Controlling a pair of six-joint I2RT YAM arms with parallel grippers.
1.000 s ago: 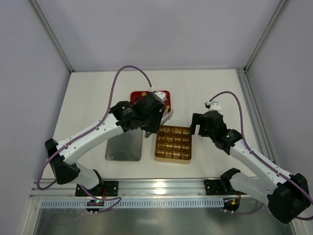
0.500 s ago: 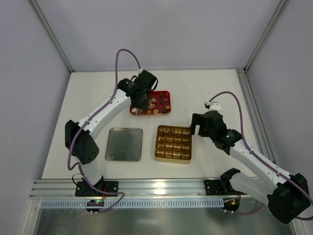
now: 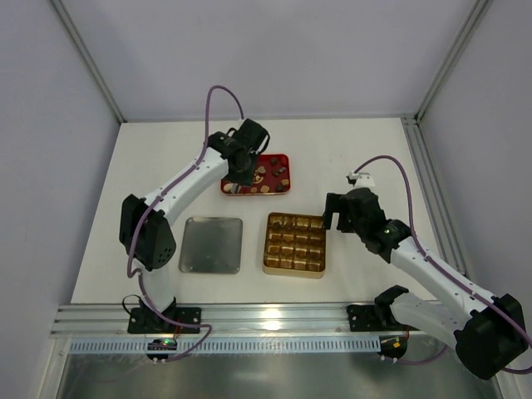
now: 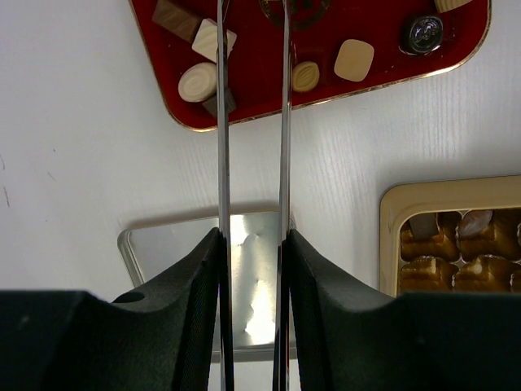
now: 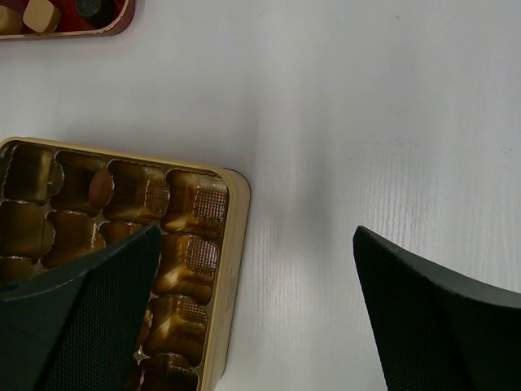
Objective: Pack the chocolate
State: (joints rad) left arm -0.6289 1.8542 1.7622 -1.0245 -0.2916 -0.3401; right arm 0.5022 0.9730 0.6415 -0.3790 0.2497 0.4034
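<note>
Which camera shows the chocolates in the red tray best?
Left wrist: the chocolates in the red tray appear large and individually distinct, though the left gripper crosses a few. Top external shows them tiny, partly under that arm. Right wrist catches only the tray's corner.

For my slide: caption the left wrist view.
Left hand poised over chocolates in the red tray, gold tin at right.

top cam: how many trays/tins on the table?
3. Red tray at the back, centre-left; flat silver tray nearer the arm bases, on the left; gold tin beside it on the right, not touching. None looks hidden.
</note>
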